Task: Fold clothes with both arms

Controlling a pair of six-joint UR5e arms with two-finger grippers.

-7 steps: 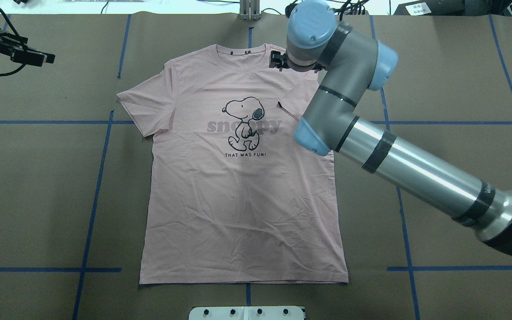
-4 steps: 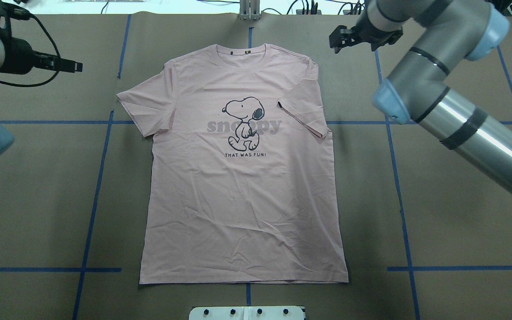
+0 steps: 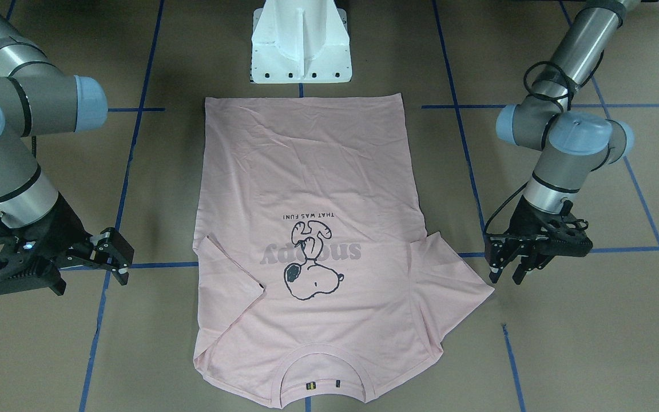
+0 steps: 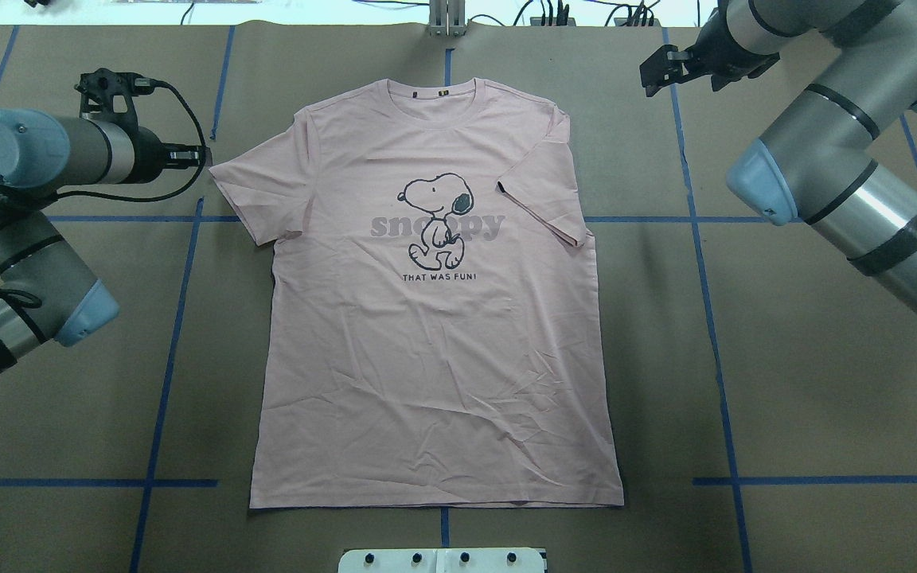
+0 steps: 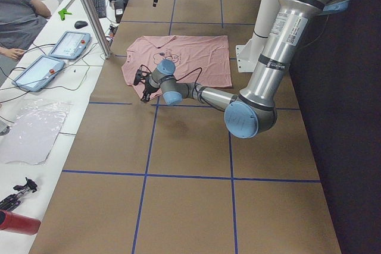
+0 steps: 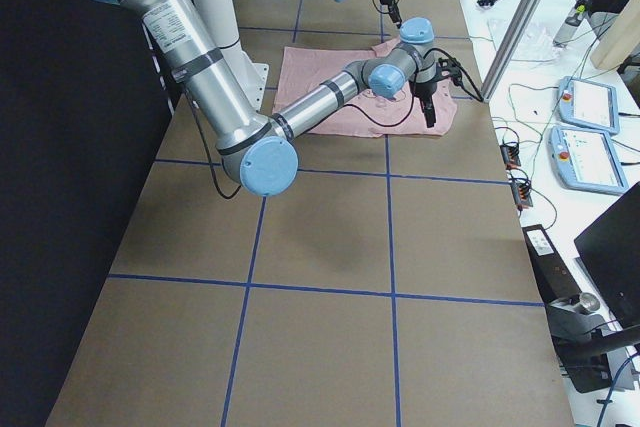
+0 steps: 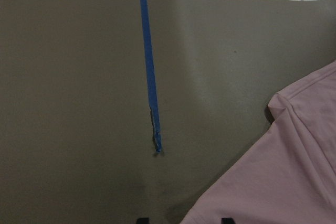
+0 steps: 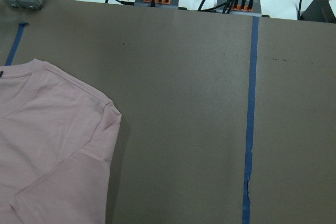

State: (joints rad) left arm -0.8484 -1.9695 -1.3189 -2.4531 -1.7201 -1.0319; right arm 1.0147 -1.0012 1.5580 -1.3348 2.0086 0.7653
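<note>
The shirt [image 4: 435, 358] lies flat, face up, on the table [image 4: 785, 398]. Its hem is nearest the pedestal [image 4: 442, 559] and its collar [image 4: 442, 107] is at the far end. Past the dog print [image 4: 436, 219], the right sleeve [image 4: 542, 203] is folded in over the chest, while the left sleeve [image 4: 245, 185] is spread out flat.

The left gripper [image 3: 504, 274] hangs at the outer edge of the left sleeve with its jaws apart. In the left wrist view one fingertip [image 7: 142, 220] is over bare table and the other is over pink cloth, so the sleeve's edge runs between them. Nothing is clamped, and I cannot tell whether the tips touch the cloth.

Farther off, the right gripper [image 4: 656, 76] hangs at about collar level, well apart from the shirt's right shoulder. Its jaws look apart and hold nothing.
</note>
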